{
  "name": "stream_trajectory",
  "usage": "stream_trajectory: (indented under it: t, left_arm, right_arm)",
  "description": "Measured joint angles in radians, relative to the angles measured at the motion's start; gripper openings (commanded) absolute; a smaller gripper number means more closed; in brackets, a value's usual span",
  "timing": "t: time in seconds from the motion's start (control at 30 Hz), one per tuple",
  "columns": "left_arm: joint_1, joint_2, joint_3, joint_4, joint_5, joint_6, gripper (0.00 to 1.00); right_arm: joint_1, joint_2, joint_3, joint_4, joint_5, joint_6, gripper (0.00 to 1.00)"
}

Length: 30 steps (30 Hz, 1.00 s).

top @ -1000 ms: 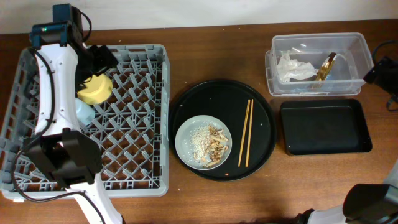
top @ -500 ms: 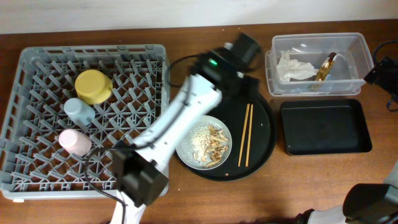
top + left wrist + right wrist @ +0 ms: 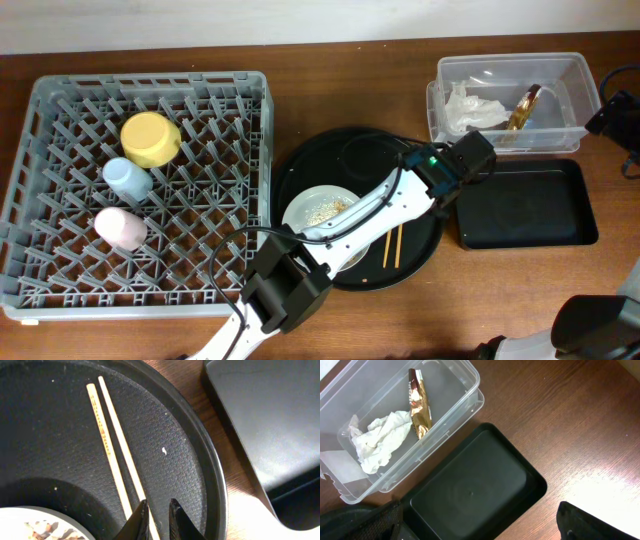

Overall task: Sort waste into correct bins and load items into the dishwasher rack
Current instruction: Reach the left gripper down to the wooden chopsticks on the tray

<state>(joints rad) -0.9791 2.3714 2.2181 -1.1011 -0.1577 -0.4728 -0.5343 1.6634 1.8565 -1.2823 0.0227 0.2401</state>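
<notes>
above the round black tray, left claw barely open, tips at the chopsticks

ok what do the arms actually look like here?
Left arm: white rounded links, black joint housings, a green light near the wrist, thin black cable looping off the base. Its tool has two slim black fingers. Right arm: mostly black parts at the frame edge.

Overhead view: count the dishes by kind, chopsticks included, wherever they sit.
Cups: 2, blue cup and pink cup, in the rack.
Bowls: 1, yellow bowl, in the rack.
Plates: 1, plate on the round tray.
Chopsticks: 2, on the round tray.
Total: 6.
</notes>
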Motion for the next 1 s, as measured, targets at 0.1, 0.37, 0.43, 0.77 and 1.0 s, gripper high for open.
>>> stream_trajectory:
  t: [0.1, 0.37, 0.43, 0.77, 1.0]
  left_arm:
    - [0.0, 0.057, 0.0, 0.011, 0.0, -0.034, 0.22]
    - [0.007, 0.147, -0.001, 0.011, -0.029, -0.045, 0.24]
    - [0.01, 0.148, -0.001, 0.012, -0.034, -0.045, 0.27]
    - [0.011, 0.142, 0.098, -0.103, -0.035, -0.048, 0.3]
    - [0.03, 0.146, 0.1, -0.105, -0.064, -0.048, 0.31]
  right_arm:
    - [0.0, 0.0, 0.0, 0.0, 0.0, 0.0, 0.99]
    - [0.0, 0.0, 0.0, 0.0, 0.0, 0.0, 0.99]
    - [0.0, 0.0, 0.0, 0.0, 0.0, 0.0, 0.99]
    - [0.0, 0.0, 0.0, 0.0, 0.0, 0.0, 0.99]
    - [0.0, 0.0, 0.0, 0.0, 0.0, 0.0, 0.99]
